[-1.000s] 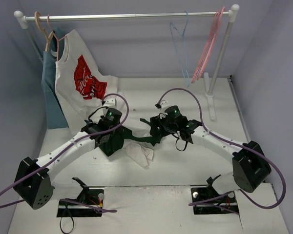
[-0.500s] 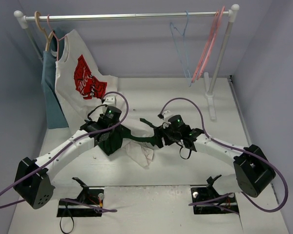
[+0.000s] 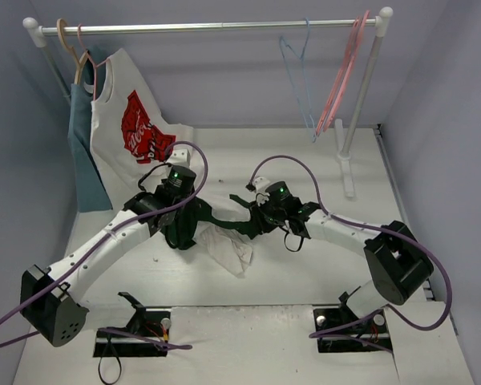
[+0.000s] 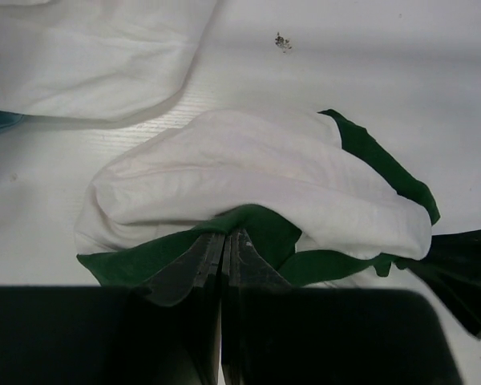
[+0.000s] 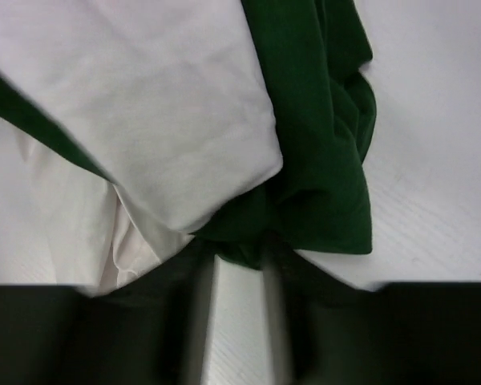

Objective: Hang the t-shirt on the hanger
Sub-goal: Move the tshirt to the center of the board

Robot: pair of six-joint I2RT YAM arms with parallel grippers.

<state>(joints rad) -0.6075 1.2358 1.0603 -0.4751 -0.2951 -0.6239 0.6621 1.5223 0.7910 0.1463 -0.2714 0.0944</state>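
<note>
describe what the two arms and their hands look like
They match. The left arm and right arm have white tubular links, bulky black shoulder housings and black wrists, each with a small green light. A purple cable loops loosely along each arm. The left hand and right hand are black and two-fingered.
</note>
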